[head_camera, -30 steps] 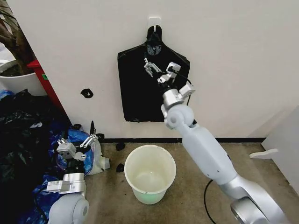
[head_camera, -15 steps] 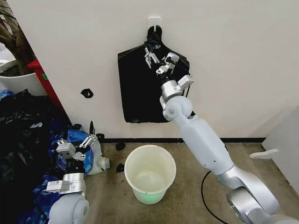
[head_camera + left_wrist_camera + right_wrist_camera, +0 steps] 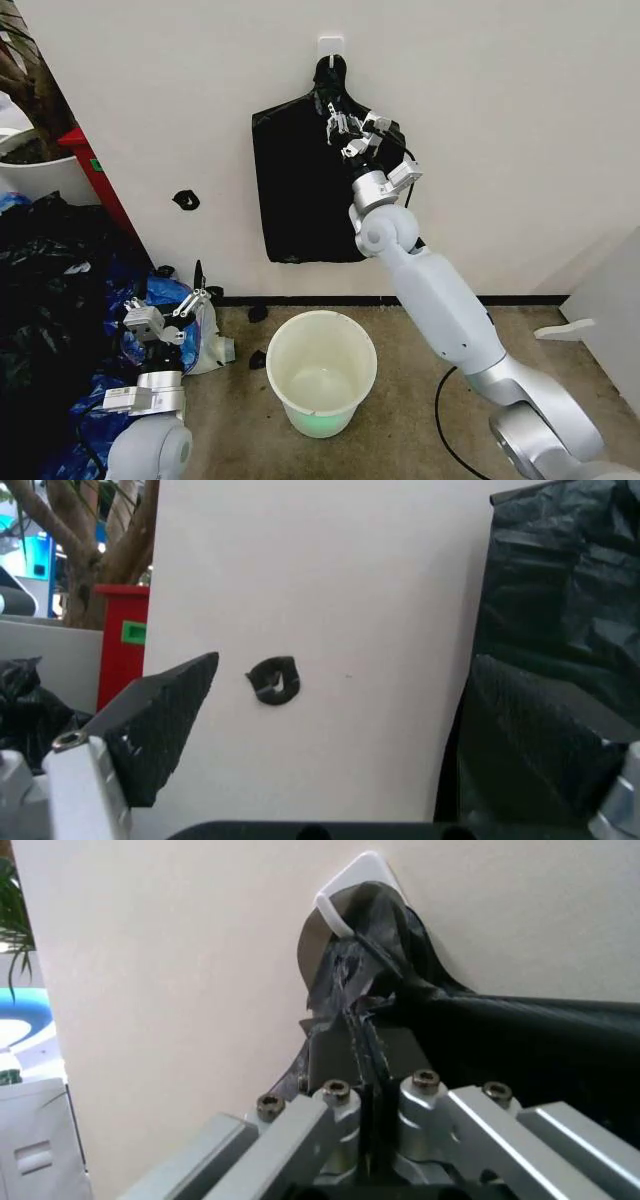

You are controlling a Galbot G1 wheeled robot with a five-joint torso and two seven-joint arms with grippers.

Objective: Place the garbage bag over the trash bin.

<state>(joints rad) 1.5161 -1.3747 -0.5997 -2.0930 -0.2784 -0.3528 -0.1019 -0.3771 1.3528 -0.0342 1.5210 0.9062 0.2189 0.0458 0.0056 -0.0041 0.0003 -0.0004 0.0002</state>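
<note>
Both arms are clad in smooth white and silver-grey shells with rounded joints. A black cable is seen at the lower right of the head view. The right gripper is built of bare metal links fastened with hex-socket screws.

Place: a plain indoor corner, more like a test room or lab than a home; which exactly cannot be told.
Wall: bare white wall with a black skirting strip, a white hook stuck on just above the right gripper.
Floor: worn brownish floor, with the right arm's cable hanging over it.
Clutter: a heap of black and blue bags beside the left gripper; a potted plant and a red stand beyond it.
</note>
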